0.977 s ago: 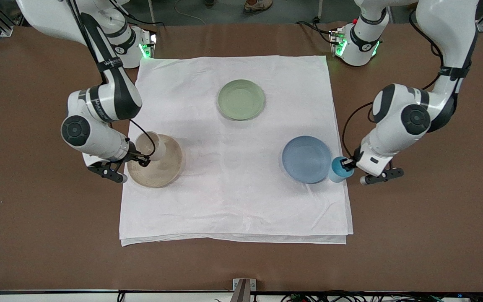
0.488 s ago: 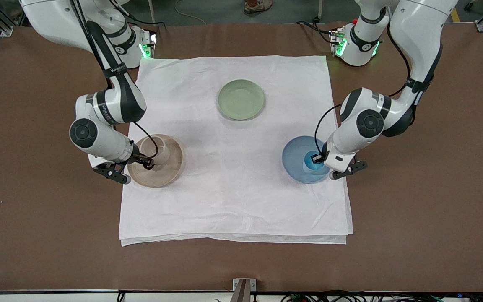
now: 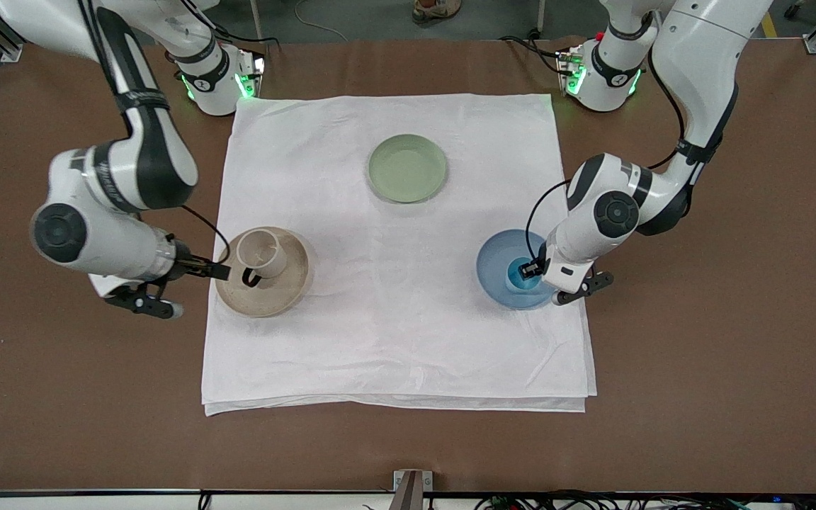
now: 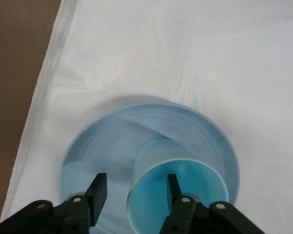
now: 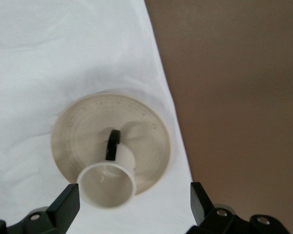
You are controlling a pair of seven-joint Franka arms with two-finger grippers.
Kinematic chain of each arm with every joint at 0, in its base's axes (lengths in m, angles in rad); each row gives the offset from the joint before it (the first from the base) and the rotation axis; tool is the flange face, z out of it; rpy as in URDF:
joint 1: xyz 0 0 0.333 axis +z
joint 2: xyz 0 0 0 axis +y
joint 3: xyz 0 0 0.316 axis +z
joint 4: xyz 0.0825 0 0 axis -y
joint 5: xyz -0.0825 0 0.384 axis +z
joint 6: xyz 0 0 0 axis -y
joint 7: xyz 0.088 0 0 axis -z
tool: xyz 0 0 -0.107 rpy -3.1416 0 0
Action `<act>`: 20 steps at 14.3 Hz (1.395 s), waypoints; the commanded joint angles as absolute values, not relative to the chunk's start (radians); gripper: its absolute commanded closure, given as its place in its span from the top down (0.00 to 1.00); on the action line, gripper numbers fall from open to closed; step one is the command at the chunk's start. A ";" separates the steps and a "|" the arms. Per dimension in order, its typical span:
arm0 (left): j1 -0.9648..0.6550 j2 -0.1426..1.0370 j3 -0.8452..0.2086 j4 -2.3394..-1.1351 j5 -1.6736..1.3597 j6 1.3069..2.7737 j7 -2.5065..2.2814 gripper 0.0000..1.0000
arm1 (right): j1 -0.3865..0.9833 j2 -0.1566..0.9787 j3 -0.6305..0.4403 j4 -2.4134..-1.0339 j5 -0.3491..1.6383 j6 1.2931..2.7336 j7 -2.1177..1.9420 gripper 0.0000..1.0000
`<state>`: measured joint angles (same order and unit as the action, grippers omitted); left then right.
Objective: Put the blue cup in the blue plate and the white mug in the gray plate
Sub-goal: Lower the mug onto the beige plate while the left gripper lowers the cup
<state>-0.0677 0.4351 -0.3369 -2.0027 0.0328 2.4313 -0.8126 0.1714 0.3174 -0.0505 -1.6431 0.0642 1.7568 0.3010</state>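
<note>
The white mug [image 3: 261, 253] stands upright on the gray plate [image 3: 287, 283], its dark handle toward the front camera. My right gripper [image 3: 218, 270] is open and empty, just off the plate's rim toward the right arm's end of the table. In the right wrist view the mug [image 5: 107, 187] on the gray plate [image 5: 146, 126] lies ahead of the wide-open gripper [image 5: 133, 202]. The blue cup [image 3: 521, 275] stands in the blue plate [image 3: 496, 258]. My left gripper [image 3: 530, 270] is open astride the cup's wall. In the left wrist view one finger is inside the cup [image 4: 178, 195], one outside over the plate [image 4: 107, 146].
A green plate [image 3: 407, 168] sits on the white cloth [image 3: 394, 340], farther from the front camera than both other plates. The cloth covers the middle of the brown table [image 3: 720, 368], and both filled plates lie near its side edges.
My right gripper let go of the mug on the gray plate and drew back off it. My left gripper carried the blue cup onto the blue plate and opened.
</note>
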 commanded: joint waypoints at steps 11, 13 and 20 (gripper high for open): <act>0.111 0.250 -0.325 -1.463 0.169 1.665 -0.419 1.00 | -0.005 0.247 -0.032 -1.402 0.044 1.439 0.000 1.00; 0.106 0.177 -0.286 -1.489 0.126 1.658 -0.326 1.00 | 0.001 0.229 -0.031 -1.420 0.035 1.440 -0.003 1.00; 0.009 -0.035 -0.112 -1.598 0.025 1.529 -0.126 1.00 | -0.006 -0.081 -0.029 -1.751 0.017 1.557 -0.006 1.00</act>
